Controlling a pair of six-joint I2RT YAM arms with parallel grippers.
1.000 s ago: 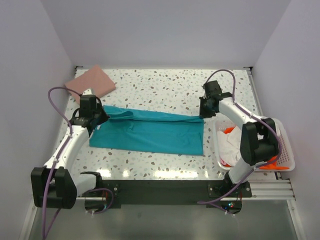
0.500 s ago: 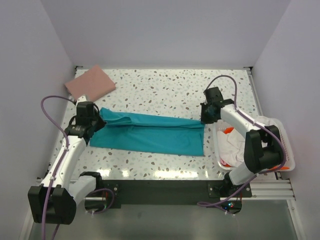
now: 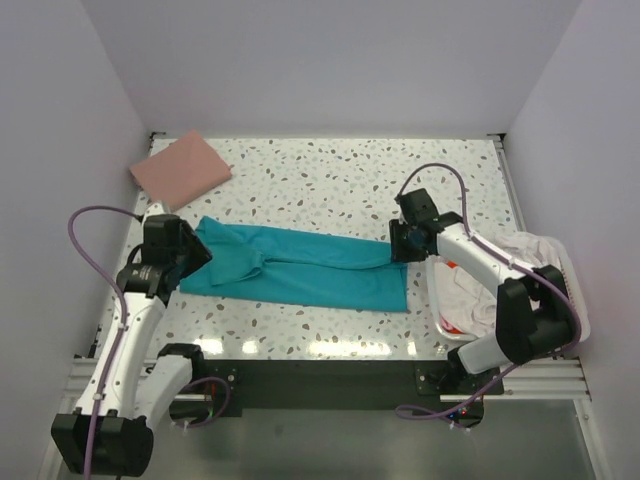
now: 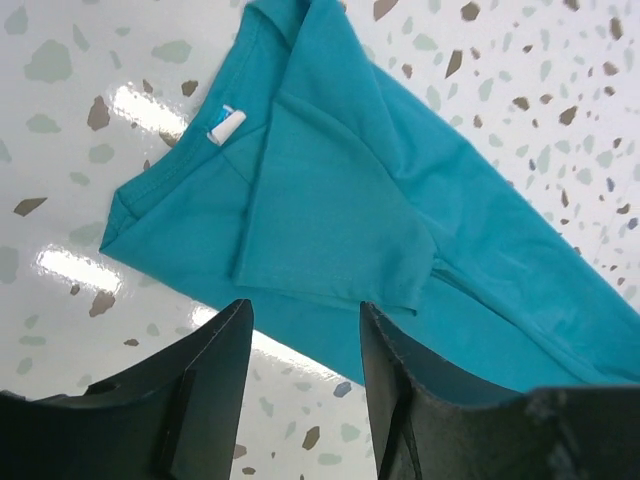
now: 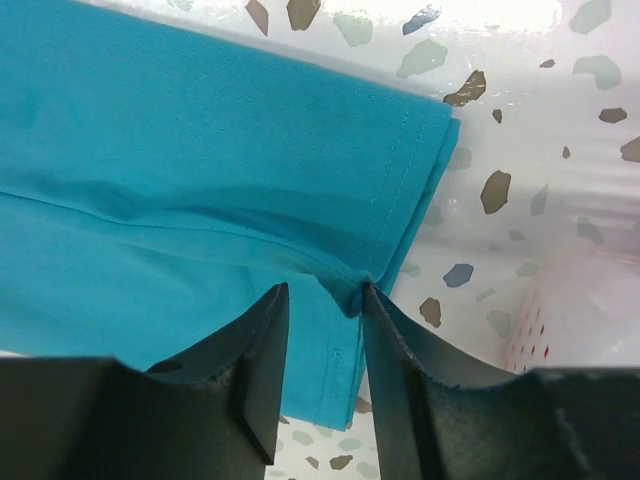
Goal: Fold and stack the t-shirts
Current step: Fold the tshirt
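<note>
A teal t-shirt (image 3: 300, 268) lies flat across the middle of the table, folded lengthwise into a long band. My left gripper (image 3: 196, 256) hovers over its left, collar end. In the left wrist view that gripper (image 4: 305, 335) is open, nothing between its fingers, the teal t-shirt (image 4: 340, 190) and its white neck label (image 4: 225, 123) just beyond. My right gripper (image 3: 400, 243) is at the shirt's right hem. In the right wrist view it (image 5: 322, 310) stands open over the teal cloth (image 5: 180, 170), a small pucker of the fold touching the right finger (image 5: 400, 360). A pink folded t-shirt (image 3: 181, 167) rests at the back left.
A white slotted basket (image 3: 578, 322) sits at the right table edge, close to my right arm. A white t-shirt (image 3: 515, 258) spills over it and a bit of orange cloth (image 3: 453, 263) shows. The basket wall (image 5: 570, 320) appears right of the hem.
Both grippers have opened and let go of the teal shirt. Both arms came toward the near side, carrying the shirt's far edge over into a narrower band.
</note>
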